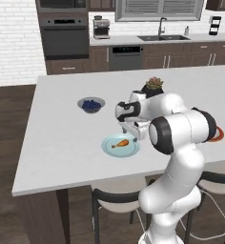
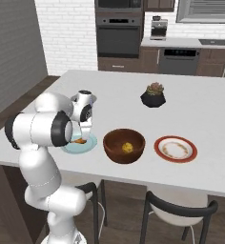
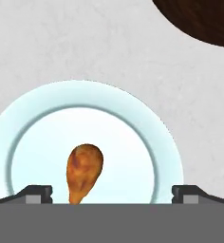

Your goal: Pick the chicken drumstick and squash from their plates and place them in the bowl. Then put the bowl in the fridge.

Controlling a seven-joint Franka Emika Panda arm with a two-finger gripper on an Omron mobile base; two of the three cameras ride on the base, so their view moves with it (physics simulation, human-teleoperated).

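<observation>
The golden-orange chicken drumstick (image 3: 84,168) (image 1: 120,143) lies on the light blue plate (image 3: 38,137) (image 1: 109,148) (image 2: 88,147) near the counter's front edge. My gripper (image 3: 112,194) (image 1: 133,133) (image 2: 86,136) hangs open just above it, pointing down, with its two fingertips (image 3: 35,193) set wide on either side of the drumstick and nothing held. To the right stands the reddish-brown wooden bowl (image 2: 115,143) (image 3: 204,19), with the yellow squash (image 2: 127,147) inside it. The white red-rimmed plate (image 2: 175,148) (image 1: 220,133) beyond it is bare. The fridge is out of view.
A small grey bowl of blueberries (image 1: 91,104) sits behind the blue plate. A black faceted plant pot (image 2: 153,95) (image 1: 152,88) stands farther back. Black stools (image 2: 176,209) are tucked under the counter's front edge (image 1: 62,183).
</observation>
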